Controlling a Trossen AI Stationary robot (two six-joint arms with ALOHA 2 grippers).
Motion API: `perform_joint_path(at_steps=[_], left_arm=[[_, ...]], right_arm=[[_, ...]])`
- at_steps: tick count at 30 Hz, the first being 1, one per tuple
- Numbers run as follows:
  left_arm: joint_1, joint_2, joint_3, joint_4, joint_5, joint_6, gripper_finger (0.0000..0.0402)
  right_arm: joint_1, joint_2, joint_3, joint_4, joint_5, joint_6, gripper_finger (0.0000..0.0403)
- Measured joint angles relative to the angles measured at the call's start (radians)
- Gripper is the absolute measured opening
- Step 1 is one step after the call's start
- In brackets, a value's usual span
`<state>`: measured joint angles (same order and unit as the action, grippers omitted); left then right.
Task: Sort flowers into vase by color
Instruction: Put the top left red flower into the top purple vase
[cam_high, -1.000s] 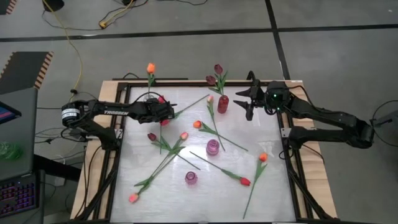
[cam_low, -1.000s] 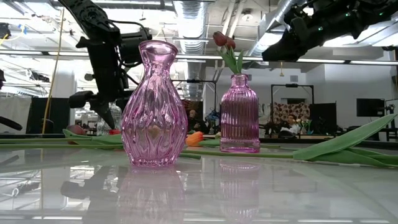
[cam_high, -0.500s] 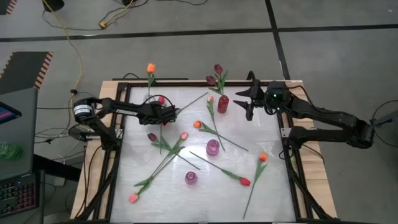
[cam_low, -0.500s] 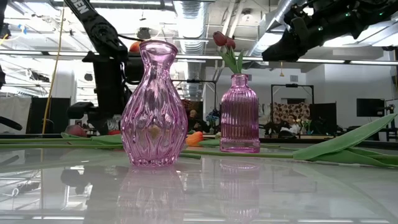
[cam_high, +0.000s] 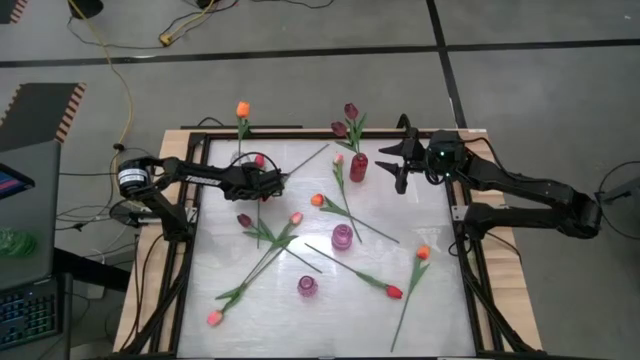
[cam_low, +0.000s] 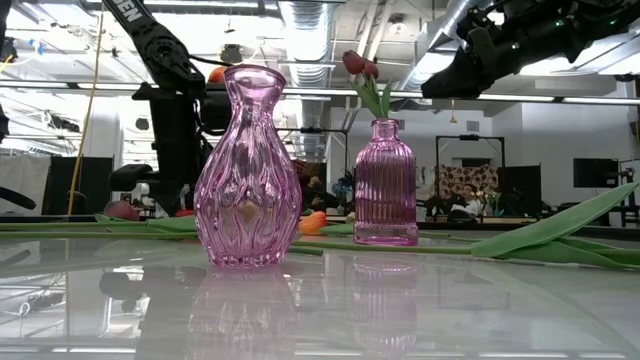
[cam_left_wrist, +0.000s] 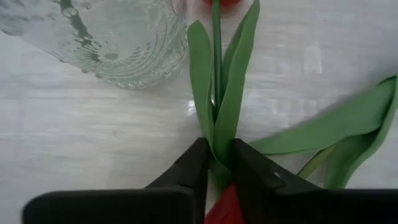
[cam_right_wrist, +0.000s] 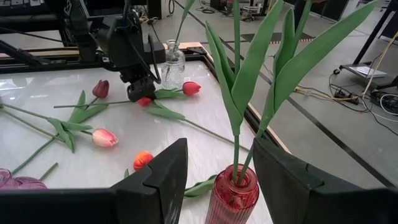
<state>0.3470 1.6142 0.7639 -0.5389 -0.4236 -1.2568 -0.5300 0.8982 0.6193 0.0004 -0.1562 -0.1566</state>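
My left gripper is down at the table's far left, beside a clear glass vase that holds an orange tulip. It is shut on a red tulip that lies flat with its head by that vase. A second red head lies on the table under the fingers. My right gripper hangs open in the air at the far right, next to a red ribbed vase holding two maroon tulips. Other tulips lie scattered on the table. My left gripper pinches the red tulip at the base of its two leaves, where they meet the stem, between its two fingers. The fingers slant steeply down from the table's left side and lie across the stem. The tulip lies on the table. Whether the fingers also touch the second red head, I cannot tell.
Two pink vases stand mid-table; the nearer one fills the low view. Loose tulips lie around them: pink, orange, red, maroon. A black frame edges the table.
My left gripper has come down toward the table over the red tulips by the clear vase and has shut on the leaf base of one. My right gripper has kept still.
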Motion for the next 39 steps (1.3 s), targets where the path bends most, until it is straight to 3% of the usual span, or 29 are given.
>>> perform_joint_path(at_steps=[6, 19, 30, 39], left_arm=[[0.000, 0.000, 0.000, 0.008, 0.001, 0.011, 0.0005], [-0.028, 0.000, 0.007, 0.006, 0.005, 0.074, 0.0001], [-0.098, 0.001, 0.135, 0.010, 0.004, 0.188, 0.0000], [-0.123, 0.001, 0.246, 0.008, -0.089, 0.264, 0.0000]], right_arm=[[0.000, 0.000, 0.000, -0.002, 0.000, 0.000, 0.0207], [0.000, 0.000, 0.000, -0.002, 0.000, 0.000, 0.0207], [0.000, 0.000, 0.000, -0.002, 0.000, 0.000, 0.0207], [0.000, 0.000, 0.000, -0.002, 0.000, 0.000, 0.0207]])
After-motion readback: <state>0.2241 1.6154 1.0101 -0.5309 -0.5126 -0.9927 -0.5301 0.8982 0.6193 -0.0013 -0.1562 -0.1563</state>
